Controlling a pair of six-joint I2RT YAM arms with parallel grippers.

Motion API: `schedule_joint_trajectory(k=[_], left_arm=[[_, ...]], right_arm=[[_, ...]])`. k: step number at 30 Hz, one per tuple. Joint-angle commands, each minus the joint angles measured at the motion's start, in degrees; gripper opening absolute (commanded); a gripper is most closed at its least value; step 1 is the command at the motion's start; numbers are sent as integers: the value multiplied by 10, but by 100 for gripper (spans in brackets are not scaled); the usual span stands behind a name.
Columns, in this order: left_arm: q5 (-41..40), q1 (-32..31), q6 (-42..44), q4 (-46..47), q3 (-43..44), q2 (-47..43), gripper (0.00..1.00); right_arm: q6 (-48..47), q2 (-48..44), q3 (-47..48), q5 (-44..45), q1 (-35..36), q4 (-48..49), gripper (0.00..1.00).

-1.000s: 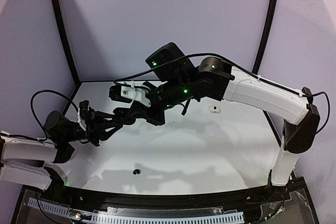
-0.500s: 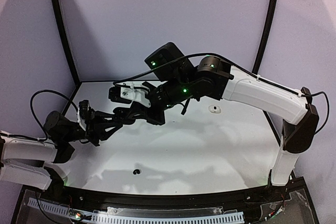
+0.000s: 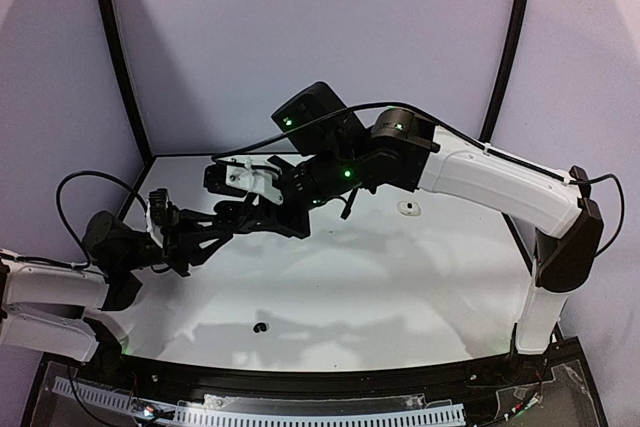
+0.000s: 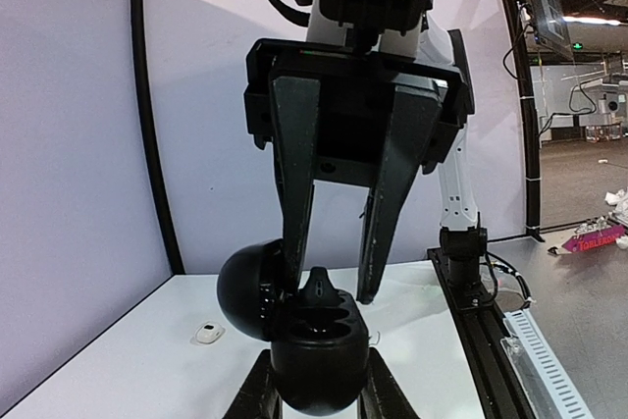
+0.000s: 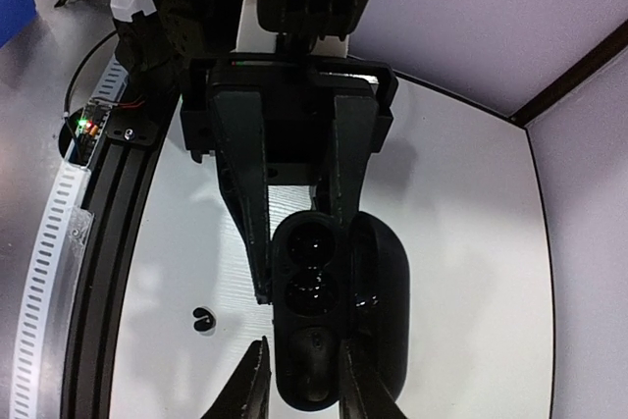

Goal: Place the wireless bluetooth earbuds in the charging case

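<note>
Left first: your left gripper is clamped on the lower body of the charging case. It holds the case off the table w/ the lid swung open to one side. That body is round and glossy, so a push from above could roll or slip it in the fingers. Keep downward force light.

Middle: a black earbud sits at the case's mouth, its top proud of the well. It looks to me not fully seated, but I can't tell for sure. The right gripper hangs over it w/ jaws apart, one finger just beside the bud and the other w/ a clear gap. Risk: lift off at an angle and the near finger may drag the bud out. W/ the case in the air, it'd drop to the table. Shutting the lid on a tilted bud would jam it.

Below that, a small black item lies on the table, prob. another bud. Further right lies a small white item, too small to ID. Both are well apart from the case, so those are long reaches w/ more chances to fumble.
</note>
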Motion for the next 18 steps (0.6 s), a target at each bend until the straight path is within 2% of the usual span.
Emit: schedule_joint_trajectory(k=[1,4,6,9,11,12,18], left_arm=[[1,2,1,19,4,-10,1],[-2,3,2,15,4,-11,1],[-6,3,1,11,4,-11,1],[-14,3,0,6,4,-12,1],[-16,3,-2,7,3,-13,1],[-22,3,-4,7,3,-14,1],[-73,3,-10,-23,3,-29,1]], right_arm=[[8,-20,-10,-4,-1,10,24],[11,-24,-8,0,-1,5,28],[15,-30,-7,7,-1,17,34],[24,-45,-17,18,-2,56,50],[31,-53,-28,12,-6,75,53],[43,-64,-34,6,-9,103,58],[107,-122,-64,-38,-20,233,66]])
